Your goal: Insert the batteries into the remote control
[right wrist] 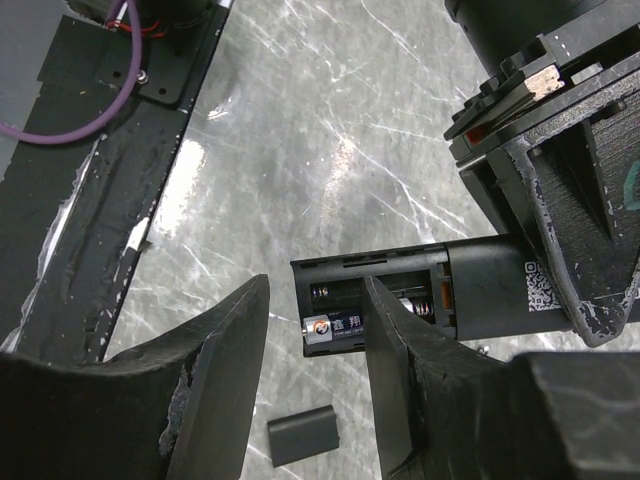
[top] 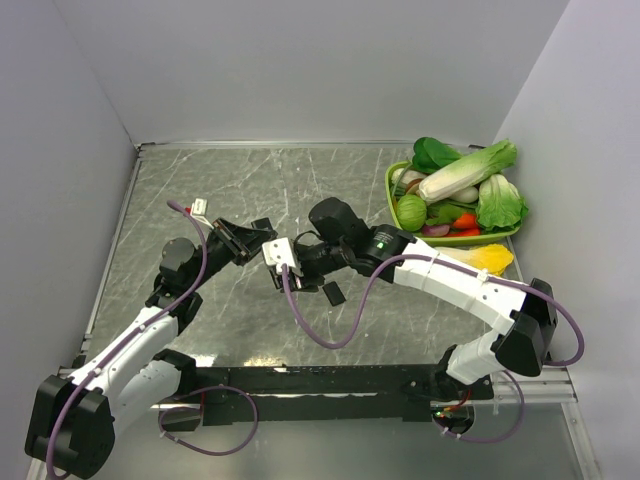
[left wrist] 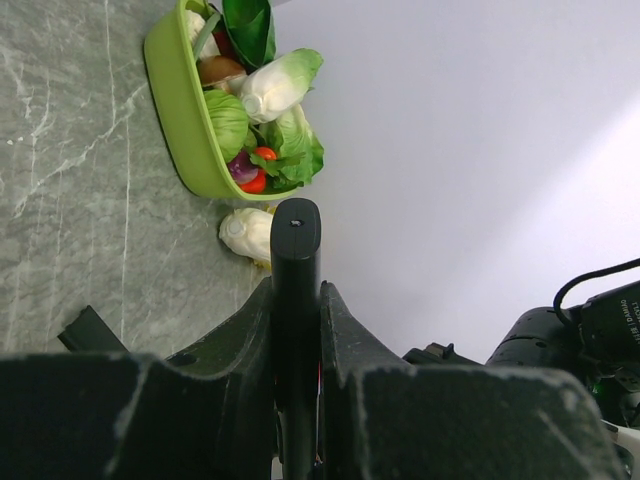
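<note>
My left gripper [left wrist: 297, 290] is shut on the remote control [left wrist: 296, 250], a slim black bar that sticks out between its jaws. In the right wrist view the remote control [right wrist: 490, 290] hangs above the table with its battery bay uncovered. One battery [right wrist: 335, 328] with a silver end lies in the near slot. The far slot shows a spring. My right gripper [right wrist: 316, 300] stands open at the bay's end, one finger [right wrist: 395, 350] across the battery and the other finger clear of it. From above, the left gripper [top: 245, 242] and right gripper [top: 292, 266] meet at mid-table.
The flat black cover piece [right wrist: 303, 435] lies on the marble table below the remote, also seen from above as the cover piece [top: 333, 293]. A green basket [top: 392, 195] of vegetables sits at the far right, with a yellow-white vegetable [top: 485, 260] beside it. Walls close in on three sides.
</note>
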Available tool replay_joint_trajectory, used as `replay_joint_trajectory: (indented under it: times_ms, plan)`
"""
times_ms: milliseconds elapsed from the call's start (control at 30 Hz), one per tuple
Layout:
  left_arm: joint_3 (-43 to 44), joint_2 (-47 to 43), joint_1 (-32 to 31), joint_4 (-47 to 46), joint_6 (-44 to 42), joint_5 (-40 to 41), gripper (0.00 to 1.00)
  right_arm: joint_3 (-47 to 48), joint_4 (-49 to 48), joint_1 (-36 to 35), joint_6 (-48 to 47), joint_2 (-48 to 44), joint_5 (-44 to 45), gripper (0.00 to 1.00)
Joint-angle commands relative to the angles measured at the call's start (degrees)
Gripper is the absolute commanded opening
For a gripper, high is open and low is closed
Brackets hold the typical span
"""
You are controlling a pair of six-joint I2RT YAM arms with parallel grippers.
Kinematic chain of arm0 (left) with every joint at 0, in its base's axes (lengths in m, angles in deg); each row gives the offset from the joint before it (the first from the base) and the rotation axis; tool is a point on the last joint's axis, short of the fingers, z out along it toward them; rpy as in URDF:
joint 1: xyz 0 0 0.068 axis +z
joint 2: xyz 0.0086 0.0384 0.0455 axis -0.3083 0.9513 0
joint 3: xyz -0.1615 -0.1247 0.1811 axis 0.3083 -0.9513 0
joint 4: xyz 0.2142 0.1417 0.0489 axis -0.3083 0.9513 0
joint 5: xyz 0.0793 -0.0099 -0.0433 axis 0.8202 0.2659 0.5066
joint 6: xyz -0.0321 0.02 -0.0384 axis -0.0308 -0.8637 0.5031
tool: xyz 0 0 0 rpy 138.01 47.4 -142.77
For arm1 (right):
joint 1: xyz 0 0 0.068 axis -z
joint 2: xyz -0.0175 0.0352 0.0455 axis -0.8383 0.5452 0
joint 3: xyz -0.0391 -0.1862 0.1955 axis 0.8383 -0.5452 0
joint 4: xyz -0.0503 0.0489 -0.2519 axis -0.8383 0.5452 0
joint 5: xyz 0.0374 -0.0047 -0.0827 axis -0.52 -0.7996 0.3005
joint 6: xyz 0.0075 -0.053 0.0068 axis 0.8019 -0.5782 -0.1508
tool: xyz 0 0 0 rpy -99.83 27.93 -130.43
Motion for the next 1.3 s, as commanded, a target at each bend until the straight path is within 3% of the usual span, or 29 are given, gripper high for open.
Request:
replay_joint_trajectory:
  times_ms: [0, 267, 600, 1267]
  plan:
    - [2.0, -0.6, 0.3, -1.9, 0.3, -0.1, 0.01, 1.7, -1.1, -0.3, -0.6, -0.4, -1.3, 0.50]
    - [1.6, -0.6, 0.5, -2.2, 0.8, 0.0, 0.01, 1.1, -6.7, -0.3, 2.6, -4.8, -7.3, 0.52]
    - [1.5, -0.7, 0.5, -2.5, 1.0, -0.3, 0.01, -3.4, -6.4, -0.5, 0.5, -6.9, -0.4, 0.52]
    - [1.7, -0.9, 0.5, -2.5, 1.1, -0.7, 0.01, -3.5, -4.0, -0.4, -1.1, -4.6, 2.3, 0.48]
